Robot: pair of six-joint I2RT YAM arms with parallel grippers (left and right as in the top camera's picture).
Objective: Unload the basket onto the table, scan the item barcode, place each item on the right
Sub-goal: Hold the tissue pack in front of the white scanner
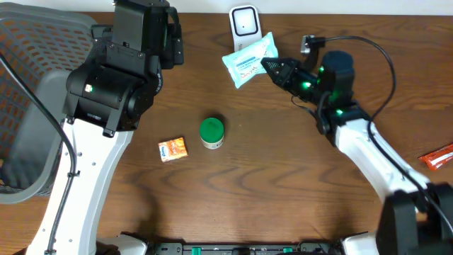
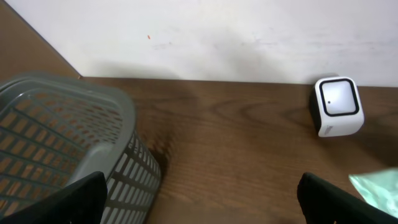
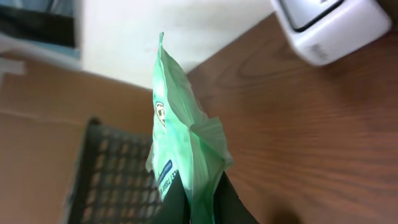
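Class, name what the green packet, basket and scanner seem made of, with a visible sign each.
Green packet: probably thin plastic film, creased, crimped edge. Basket: grey moulded plastic, lattice holes. Scanner: smooth white hard plastic, seemingly.

Dark wood bench [image 1: 283,191] with five loose things on it

A white barcode scanner [image 1: 244,21] stands at the back edge. Near the middle sits a green-lidded jar [image 1: 211,132], with a small orange box [image 1: 173,149] just beside it on the left. A red-orange packet [image 1: 437,156] lies at the far right edge, and a grey mesh basket [image 1: 32,134] occupies the left end.
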